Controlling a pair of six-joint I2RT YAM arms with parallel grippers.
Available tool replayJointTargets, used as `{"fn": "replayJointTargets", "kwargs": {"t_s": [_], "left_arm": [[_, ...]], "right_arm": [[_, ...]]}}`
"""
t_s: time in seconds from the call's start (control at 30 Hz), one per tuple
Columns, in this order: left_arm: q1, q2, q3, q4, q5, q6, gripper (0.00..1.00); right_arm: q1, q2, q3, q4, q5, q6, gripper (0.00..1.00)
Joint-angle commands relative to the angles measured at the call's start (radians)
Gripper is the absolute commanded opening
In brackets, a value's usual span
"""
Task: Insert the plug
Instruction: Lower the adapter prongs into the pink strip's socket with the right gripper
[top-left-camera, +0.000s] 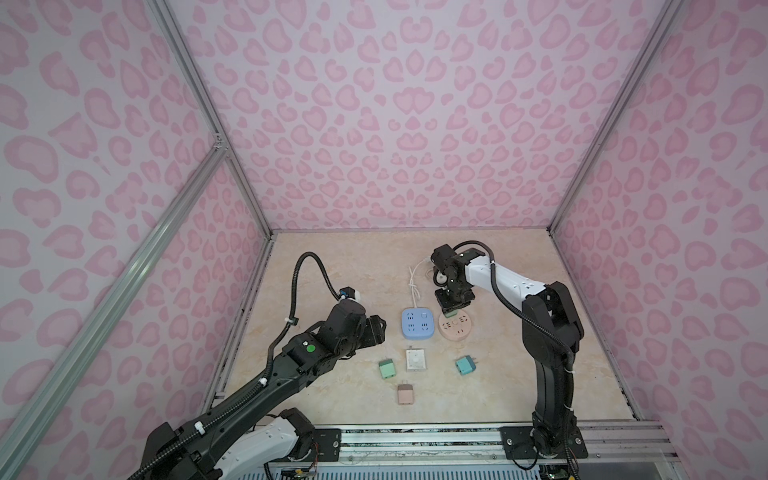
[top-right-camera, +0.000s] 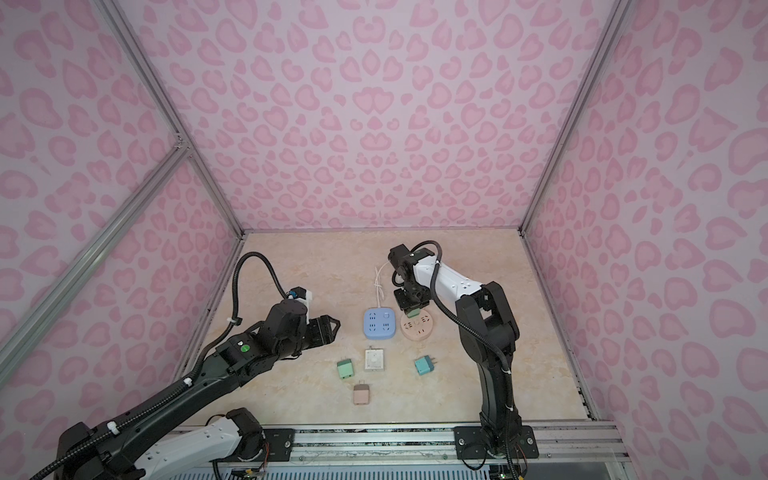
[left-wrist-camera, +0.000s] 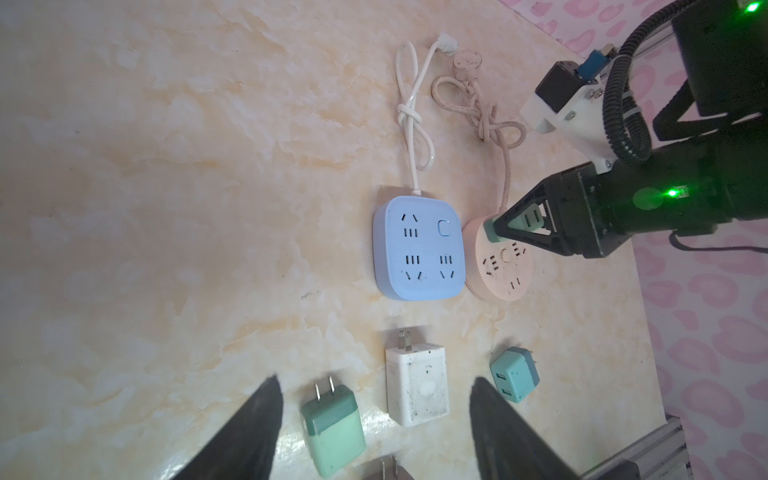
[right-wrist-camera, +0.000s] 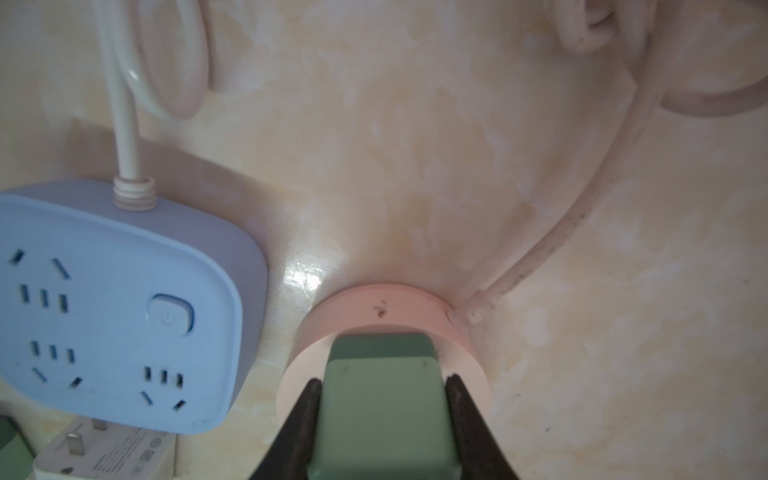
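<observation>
- My right gripper points down over the round pink socket, and its fingers are pinching the green plug from both sides.
- The green plug stands upright with its darker end against the top of the pink socket, near the rim where the pink cord leaves. I cannot tell whether the prongs are in the slots.
- The pink socket sits just beside the blue power strip, on that strip's right in both top views. I cannot tell whether the two touch.
- My left gripper hangs above the table to the left of the blue strip. Its fingers are spread wide with nothing between them.
- Four loose plugs lie flat on the table, nearer the arm bases than the strip: a mint plug, a white adapter, a teal plug and a beige-pink plug. All four are apart from each other.
- The white cord of the blue strip runs away toward the back wall with a knot in it.
</observation>
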Motion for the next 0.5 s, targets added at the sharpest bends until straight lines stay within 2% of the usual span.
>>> {"fn": "replayJointTargets", "kwargs": {"t_s": [0.0, 0.13, 0.27, 0.47], "left_arm": [[0.0, -0.009, -0.005, 0.012, -0.023, -0.003, 0.73], [-0.001, -0.029, -0.021, 0.017, -0.034, -0.017, 0.73], [-0.001, -0.043, -0.029, 0.013, -0.04, -0.019, 0.73], [-0.002, -0.065, -0.045, 0.003, -0.049, -0.026, 0.73]], "right_arm": [[-0.005, 0.005, -0.043, -0.018, 0.066, 0.113, 0.0], [-0.007, -0.026, -0.043, -0.037, 0.072, 0.181, 0.0], [-0.007, -0.06, -0.11, 0.016, 0.082, 0.248, 0.0], [-0.01, -0.068, -0.116, 0.044, 0.083, 0.292, 0.0]]}}
